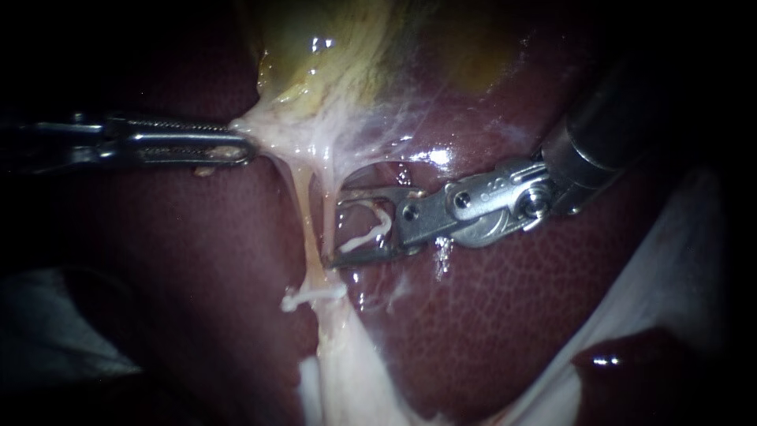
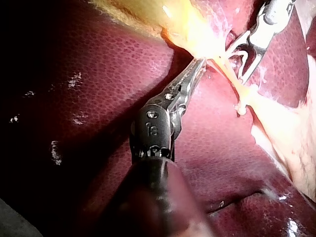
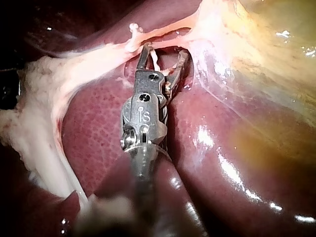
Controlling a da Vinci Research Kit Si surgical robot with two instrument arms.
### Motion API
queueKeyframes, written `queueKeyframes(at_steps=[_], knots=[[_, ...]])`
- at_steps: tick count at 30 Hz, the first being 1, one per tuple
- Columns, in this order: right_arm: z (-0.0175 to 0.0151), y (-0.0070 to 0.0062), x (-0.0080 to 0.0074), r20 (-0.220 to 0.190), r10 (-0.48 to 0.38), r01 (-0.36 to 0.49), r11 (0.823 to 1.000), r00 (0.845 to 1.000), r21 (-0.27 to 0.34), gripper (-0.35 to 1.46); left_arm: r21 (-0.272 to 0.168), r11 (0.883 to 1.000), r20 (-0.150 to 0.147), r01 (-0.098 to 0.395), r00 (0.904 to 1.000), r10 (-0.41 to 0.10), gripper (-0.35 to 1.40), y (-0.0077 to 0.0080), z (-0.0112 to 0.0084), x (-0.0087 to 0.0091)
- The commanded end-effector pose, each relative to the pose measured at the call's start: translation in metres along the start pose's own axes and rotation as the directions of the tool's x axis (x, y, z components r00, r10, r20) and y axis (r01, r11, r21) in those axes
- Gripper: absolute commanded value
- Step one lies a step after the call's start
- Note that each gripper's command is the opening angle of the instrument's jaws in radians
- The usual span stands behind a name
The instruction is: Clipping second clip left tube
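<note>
pale, stringy tissue at the foot of the gallbladder (image 1: 355,47) is clamped in the closed jaws of my left instrument (image 1: 229,146), which enters from 9 o'clock in the endoscope view. i judge it pulls that way to stretch the left tube (image 1: 303,213) taut and lift it off the liver (image 1: 489,315). the tube runs from near centre down toward 6 o'clock, with one white clip (image 1: 311,297) across it low down. my right instrument (image 1: 337,229) comes in from 2 o'clock, jaws wide apart and holding an open white clip, their tips just beside the tube above the first clip, probably lined up to seat the second clip. a white curl lies between the jaws; that is the open clip.

the right wrist view adds that the right instrument (image 3: 164,53) is just short of the tube (image 3: 98,49), which crosses ahead of it, the clip (image 3: 133,30) beside one tip. the left wrist view also shows the left instrument (image 2: 197,66) biting where the tube leaves the yellow tissue.
</note>
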Motion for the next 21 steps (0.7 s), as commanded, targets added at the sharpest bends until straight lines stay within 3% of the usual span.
queueKeyframes(at_steps=[1,11,21], knots=[[0.0000,0.0000,0.0000,0.000,0.000,0.000,1.000,1.000,0.000,0.44,0.000,1.000,0.000,0.000,1.0000,0.000,-0.35,0.0000,0.0000,0.0000],[-0.0024,-0.0004,-0.0006,-0.005,-0.002,0.002,1.000,1.000,0.015,0.45,0.002,1.000,0.000,0.001,1.0000,-0.001,-0.35,0.0000,-0.0002,0.0001],[-0.0064,-0.0005,-0.0003,-0.056,0.110,-0.107,0.993,0.992,0.050,0.48,0.005,1.000,-0.001,0.001,1.0000,-0.001,-0.35,0.0000,-0.0003,0.0001]])
